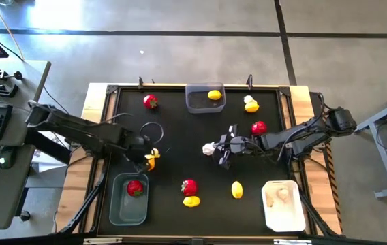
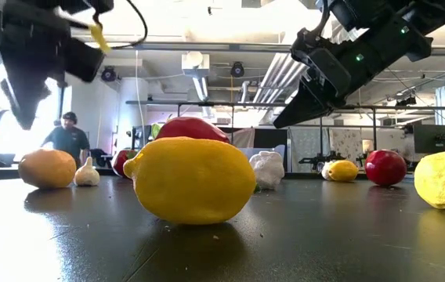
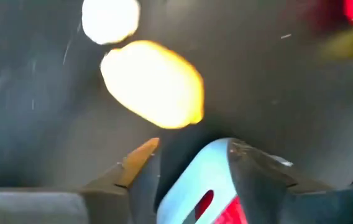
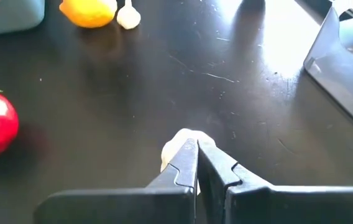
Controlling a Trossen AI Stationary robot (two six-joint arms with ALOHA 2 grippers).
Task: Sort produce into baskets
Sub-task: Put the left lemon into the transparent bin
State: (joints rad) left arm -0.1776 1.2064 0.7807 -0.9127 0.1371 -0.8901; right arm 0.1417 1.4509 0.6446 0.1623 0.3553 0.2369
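Observation:
My left gripper (image 1: 142, 160) hangs open just past the far end of a grey basket (image 1: 120, 207) that holds a red fruit (image 1: 135, 188). In the left wrist view the fruit (image 3: 209, 200) shows between the spread fingers (image 3: 138, 163). A lemon (image 3: 153, 84) and a garlic bulb (image 3: 110, 20) lie just beyond. My right gripper (image 4: 196, 155) is shut at mid-table, its tips against a whitish garlic bulb (image 4: 178, 144), nothing between them. The same bulb (image 1: 209, 148) lies left of that gripper (image 1: 221, 151).
A second grey basket (image 1: 197, 105) at the back holds a lemon (image 1: 214, 94). A white basket (image 1: 283, 214) at the front right holds garlic. Loose red fruits (image 1: 150, 101) (image 1: 259, 127) (image 1: 189, 186) and lemons (image 1: 237, 190) (image 1: 191, 201) lie around. A person (image 2: 67, 139) stands in the room behind.

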